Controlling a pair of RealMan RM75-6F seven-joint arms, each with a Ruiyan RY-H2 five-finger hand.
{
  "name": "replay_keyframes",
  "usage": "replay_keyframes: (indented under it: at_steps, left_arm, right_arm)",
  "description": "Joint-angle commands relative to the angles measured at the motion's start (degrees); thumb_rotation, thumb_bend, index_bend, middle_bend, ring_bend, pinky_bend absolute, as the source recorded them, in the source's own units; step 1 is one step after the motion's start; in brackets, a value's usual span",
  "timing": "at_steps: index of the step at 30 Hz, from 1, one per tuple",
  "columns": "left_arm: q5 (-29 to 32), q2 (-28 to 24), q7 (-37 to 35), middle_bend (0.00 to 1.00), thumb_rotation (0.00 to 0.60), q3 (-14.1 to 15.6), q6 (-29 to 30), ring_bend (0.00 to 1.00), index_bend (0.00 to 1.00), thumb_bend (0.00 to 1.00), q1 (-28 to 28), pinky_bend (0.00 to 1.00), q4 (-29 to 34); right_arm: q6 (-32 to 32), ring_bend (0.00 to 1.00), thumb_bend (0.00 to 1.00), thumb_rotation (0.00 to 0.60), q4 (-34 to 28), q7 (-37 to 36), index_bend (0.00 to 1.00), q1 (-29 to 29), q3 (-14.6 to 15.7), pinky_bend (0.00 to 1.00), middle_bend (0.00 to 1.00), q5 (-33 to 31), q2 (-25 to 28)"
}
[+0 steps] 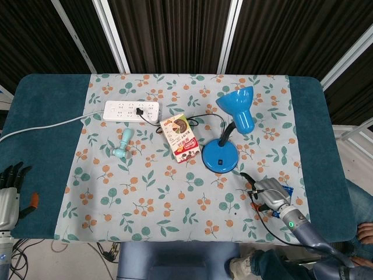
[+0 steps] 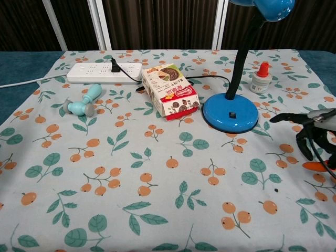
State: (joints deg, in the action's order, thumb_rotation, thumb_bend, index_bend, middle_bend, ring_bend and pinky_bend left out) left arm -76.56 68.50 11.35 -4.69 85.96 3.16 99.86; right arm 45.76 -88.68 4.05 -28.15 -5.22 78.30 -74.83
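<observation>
The right hand (image 1: 267, 195) hovers over the bench (image 1: 46, 116), fingers spread and holding nothing, a blue snack packet (image 1: 287, 191) beneath its wrist and the blue lamp (image 1: 221, 156) ahead. Far across, the left hand (image 1: 8, 188) sits over the bench's left end, fingers apart, empty.

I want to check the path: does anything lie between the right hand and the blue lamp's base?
Nothing visible does. Only printed cloth lies between the right hand and the lamp base; the red-capped bottle stands further back, off that line.
</observation>
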Motion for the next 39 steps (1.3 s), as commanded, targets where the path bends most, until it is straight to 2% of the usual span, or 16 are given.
replay_keyframes:
  at_steps: [1, 11, 17, 39]
  left_arm:
    - [-0.16, 0.18, -0.59, 0.04, 0.6, -0.05, 0.12, 0.03, 0.16, 0.44, -0.06, 0.09, -0.53]
    - [-0.45, 0.29, -1.24, 0.04, 0.6, -0.11, 0.12, 0.03, 0.16, 0.44, -0.02, 0.09, -0.81]
    - [-0.46, 0.24, -1.35, 0.04, 0.6, -0.2, 0.13, 0.03, 0.16, 0.44, 0.0, 0.09, -0.72]
    - [-0.21, 0.0, -1.14, 0.04, 0.6, -0.47, -0.05, 0.03, 0.16, 0.44, 0.18, 0.09, -0.08]
  right_arm:
    - [-3.17, 0.79, 0.37, 0.6, 1.8, 2.78, 0.0, -3.17, -1.87, 0.64, 0.61, -4.34, -3.06]
    - [-2.73, 0.79, 0.37, 0.6, 2.41, 9.25, 0.01, -6.31, -3.61, 0.73, 0.61, -10.61, -7.01]
    - [-2.62, 0.79, 0.42, 0.6, 3.43, 12.34, 0.01, -8.2, -4.04, 0.77, 0.61, -14.15, -8.84]
    - [-3.05, 0.79, 0.44, 0.6, 4.39, 17.03, 0.0, -11.52, -2.18, 0.89, 0.61, -21.4, -9.76]
